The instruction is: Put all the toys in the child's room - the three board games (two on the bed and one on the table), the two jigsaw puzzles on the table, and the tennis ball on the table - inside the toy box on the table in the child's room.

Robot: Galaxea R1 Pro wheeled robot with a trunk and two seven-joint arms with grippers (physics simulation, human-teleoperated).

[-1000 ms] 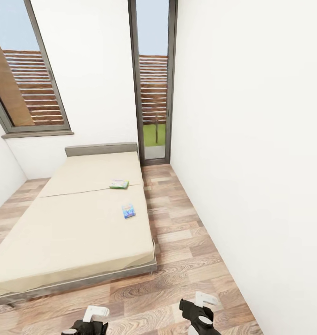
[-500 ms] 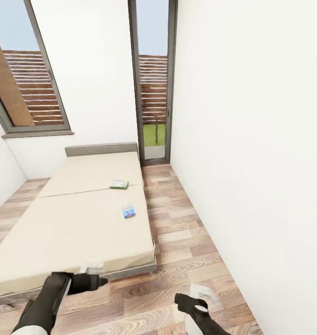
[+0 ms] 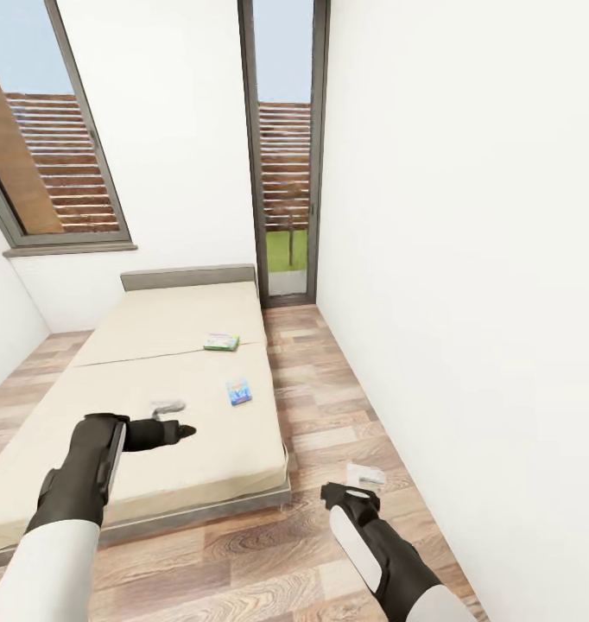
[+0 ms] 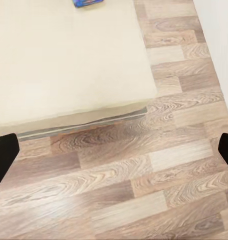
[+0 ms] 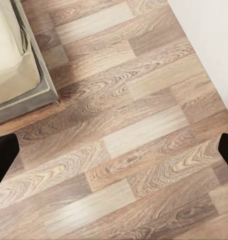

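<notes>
Black and white, the left gripper [image 3: 167, 417] hangs over the beige mattress of the bed [image 3: 113, 449], its fingers spread wide and holding nothing; in the left wrist view the two dark fingertips [image 4: 4, 156] sit at opposite edges of the picture with bare wood-plank floor [image 4: 144, 190] and the bed's corner between them. Just ahead of this gripper and a little to its right lies a small blue board game [image 3: 238, 391] flat on the mattress, and its blue edge also peeks into the left wrist view [image 4: 87, 3]. Farther ahead, toward the grey headboard [image 3: 188, 277], a green-and-white board game [image 3: 221, 342] lies on the mattress, well apart from the first. The right gripper [image 3: 364, 480] hovers over the floor between the bed and the white wall [image 3: 467, 302], jaws likewise parted wide and empty, the bed's grey frame [image 5: 31, 100] off to its left. Half a second ago the left gripper was at the foot edge of the bed; it has since come up over the mattress, and the right arm has extended forward. Both games lie as before.
</notes>
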